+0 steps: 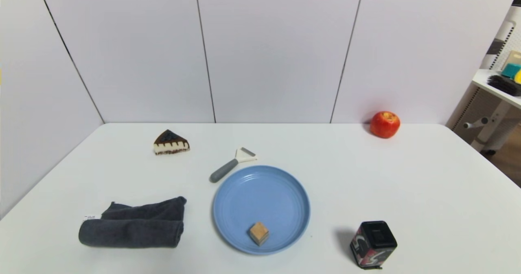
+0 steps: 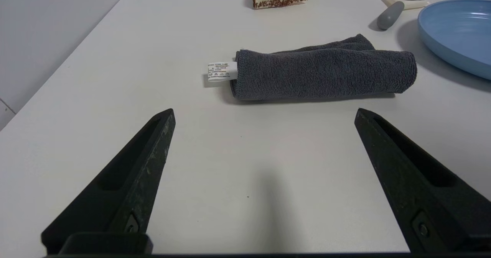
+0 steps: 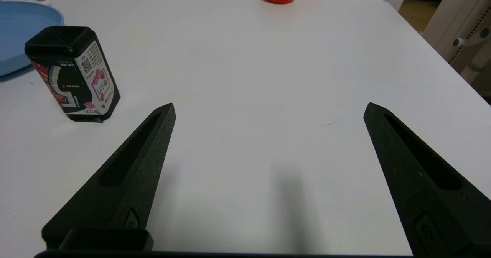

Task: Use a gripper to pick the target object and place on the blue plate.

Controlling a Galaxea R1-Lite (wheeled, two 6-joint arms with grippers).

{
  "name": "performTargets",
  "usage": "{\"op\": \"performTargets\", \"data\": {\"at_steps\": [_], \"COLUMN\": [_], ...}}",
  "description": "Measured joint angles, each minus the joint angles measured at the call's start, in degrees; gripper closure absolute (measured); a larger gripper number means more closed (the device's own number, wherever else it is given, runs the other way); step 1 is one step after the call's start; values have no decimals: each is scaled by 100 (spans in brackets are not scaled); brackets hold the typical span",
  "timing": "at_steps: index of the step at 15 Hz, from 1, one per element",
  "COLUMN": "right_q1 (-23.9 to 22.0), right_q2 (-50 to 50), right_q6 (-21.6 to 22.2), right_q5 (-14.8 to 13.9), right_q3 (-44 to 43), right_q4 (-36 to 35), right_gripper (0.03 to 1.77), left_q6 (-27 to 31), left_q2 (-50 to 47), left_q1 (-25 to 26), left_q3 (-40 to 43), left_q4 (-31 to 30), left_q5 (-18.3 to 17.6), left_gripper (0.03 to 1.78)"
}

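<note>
A small light-tan wooden cube [image 1: 259, 233] rests on the near part of the round blue plate [image 1: 252, 192], in the middle of the white table. Neither arm shows in the head view. My left gripper [image 2: 264, 114] hovers open over bare table, short of the rolled grey towel, with the plate's edge [image 2: 456, 35] off to one side. My right gripper [image 3: 269, 108] is open too, above bare table beside the black-topped box, and a sliver of the plate [image 3: 23, 24] shows behind that box. Both grippers hold nothing.
A rolled dark grey towel [image 1: 134, 225] lies left of the plate. A grey-handled peeler [image 1: 230, 166] and a cake slice [image 1: 171, 143] lie behind it. A black-topped red patterned box [image 1: 373, 244] stands at the near right. A red apple [image 1: 384, 124] sits far right.
</note>
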Motion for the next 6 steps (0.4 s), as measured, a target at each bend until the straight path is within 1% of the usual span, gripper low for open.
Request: {"op": "performTargets", "data": {"at_steps": [3,6], "right_q1": [-4,-4], "right_q2": [-32,-33], "right_q6": [163,218], "right_q5": [38,15], "right_q3": [-9,-11], "right_q4": [46,-15], "right_gripper": [11,11], "left_q6": [0,-2], "left_q2": [0,0], "left_q1": [1,1], "left_q3": [0,0], "left_q4": [0,0], "left_q5": [-2,-2], "left_gripper": [12,12]}}
